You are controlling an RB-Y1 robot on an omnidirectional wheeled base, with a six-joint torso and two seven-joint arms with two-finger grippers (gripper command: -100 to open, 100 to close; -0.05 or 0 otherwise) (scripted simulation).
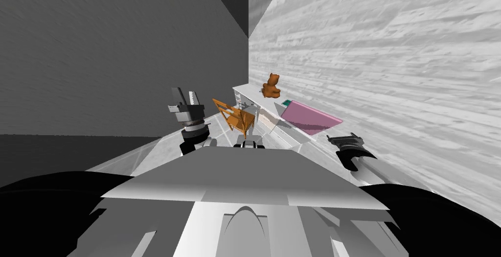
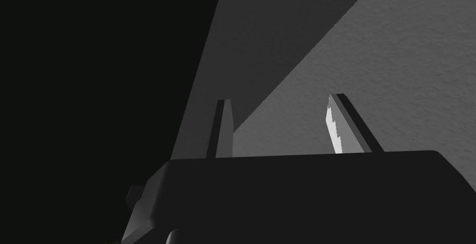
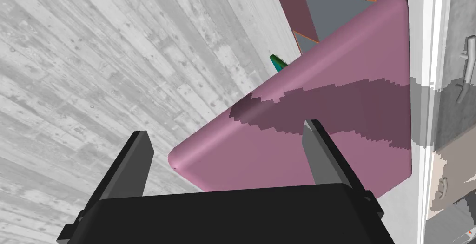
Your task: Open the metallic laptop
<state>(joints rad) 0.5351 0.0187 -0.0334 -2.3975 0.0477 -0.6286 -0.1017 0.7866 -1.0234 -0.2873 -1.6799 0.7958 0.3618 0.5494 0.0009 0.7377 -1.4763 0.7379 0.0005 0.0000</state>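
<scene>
Laptop (image 3: 325, 115): drawn pink, on desk (image 1: 247, 92), just ahead of right gripper (image 3: 225, 129). Lid partly up, keyboard visible in gap beyond it. Right fingers spread, nothing gripped. Lid's near corner lies between them, one finger across lid face, contact unclear. Step, judged: mid-opening, lid not fully raised. Next move needs: catch free edge, swing lid back toward hand along hinge arc. Green item (image 3: 277, 62) just past lid. Left gripper (image 1: 187, 95) raised, well apart from laptop, fingers spread, empty. Teddy (image 1: 271, 85) and chair (image 1: 235, 114) farther off.
</scene>
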